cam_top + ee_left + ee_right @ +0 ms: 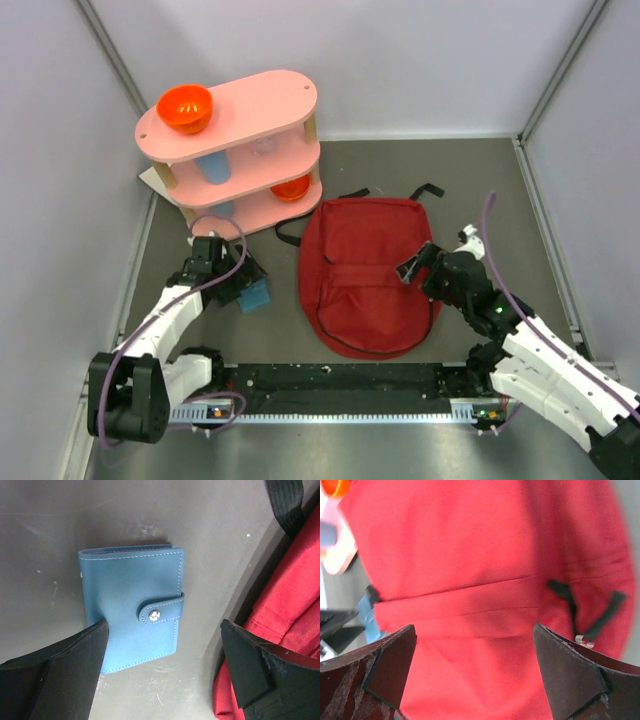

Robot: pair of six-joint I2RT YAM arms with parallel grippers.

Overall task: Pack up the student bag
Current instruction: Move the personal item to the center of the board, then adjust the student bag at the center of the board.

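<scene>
The student bag (368,278), a dark red backpack, lies flat and zipped in the middle of the table, its black straps at the far end. A small blue snap-closure wallet (131,612) lies flat on the table just left of the bag (292,605). My left gripper (164,630) hovers open over the wallet's near edge and holds nothing; one finger overlaps the wallet's corner and the other overlaps the bag's edge. My right gripper (475,635) hangs open above the bag's front pocket (485,555), near a black zip pull (585,625), with nothing between its fingers.
A pink three-tier shelf (240,125) stands at the back left with an orange bowl (185,108) on top, a blue cup (212,168) and another orange bowl (290,187) inside. Grey walls close in on three sides. A black rail (340,380) runs along the near edge.
</scene>
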